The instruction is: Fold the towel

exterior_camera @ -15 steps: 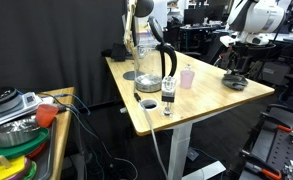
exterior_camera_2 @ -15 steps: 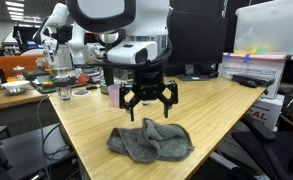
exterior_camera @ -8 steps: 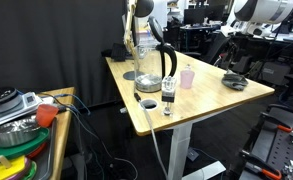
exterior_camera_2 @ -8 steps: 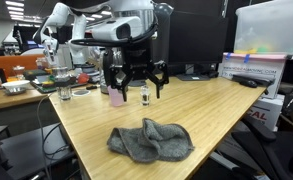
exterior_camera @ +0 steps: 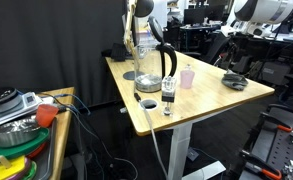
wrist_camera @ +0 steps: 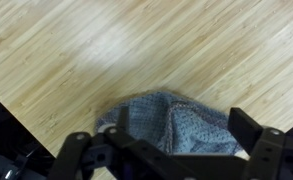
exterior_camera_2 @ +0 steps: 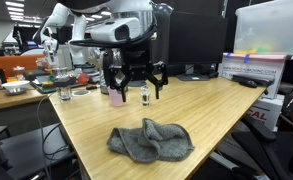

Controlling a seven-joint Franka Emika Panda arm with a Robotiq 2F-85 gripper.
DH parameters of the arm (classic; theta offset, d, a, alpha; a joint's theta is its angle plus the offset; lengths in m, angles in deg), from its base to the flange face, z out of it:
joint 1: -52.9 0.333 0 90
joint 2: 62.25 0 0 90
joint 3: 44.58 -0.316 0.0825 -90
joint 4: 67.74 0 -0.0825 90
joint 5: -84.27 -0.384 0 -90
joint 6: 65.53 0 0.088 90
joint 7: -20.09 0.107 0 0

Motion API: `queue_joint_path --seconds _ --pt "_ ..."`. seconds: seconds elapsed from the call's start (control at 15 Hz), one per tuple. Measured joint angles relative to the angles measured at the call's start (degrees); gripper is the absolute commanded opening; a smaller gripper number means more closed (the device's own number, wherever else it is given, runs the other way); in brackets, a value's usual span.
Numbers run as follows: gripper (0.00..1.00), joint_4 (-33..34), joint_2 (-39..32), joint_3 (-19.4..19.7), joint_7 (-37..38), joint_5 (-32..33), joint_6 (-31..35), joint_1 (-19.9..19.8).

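- Here, a light wooden desk (exterior_camera_2: 81, 125) stands in a busy work room, with a black curtain (exterior_camera: 46, 40) behind it.
- The gray towel (exterior_camera_2: 151, 140) lies crumpled on the desk near one end. It is not folded.
- The pincer (exterior_camera_2: 134, 92) hangs in the air above the desk, over the towel and not touching it. Its fingers are wide apart and hold nothing.
- A pink cup (exterior_camera: 187, 77), a clear jug (exterior_camera: 154, 68) with a black handle and a small bottle (exterior_camera: 168, 95) stand at the other end. I cannot tell what is in them.
- A clear box (exterior_camera_2: 254, 62) near the desk's edge holds colorful bits.
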Motion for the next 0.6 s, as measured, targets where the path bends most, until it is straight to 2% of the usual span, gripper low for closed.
queue_joint_path --seconds 0.27,0.6 --pt "1.0 0.0 -0.8 -0.8 2.0 1.7 1.7 -0.9" --pt "1.0 -0.6 -2.3 -1.4 9.0 1.6 1.3 -1.2"
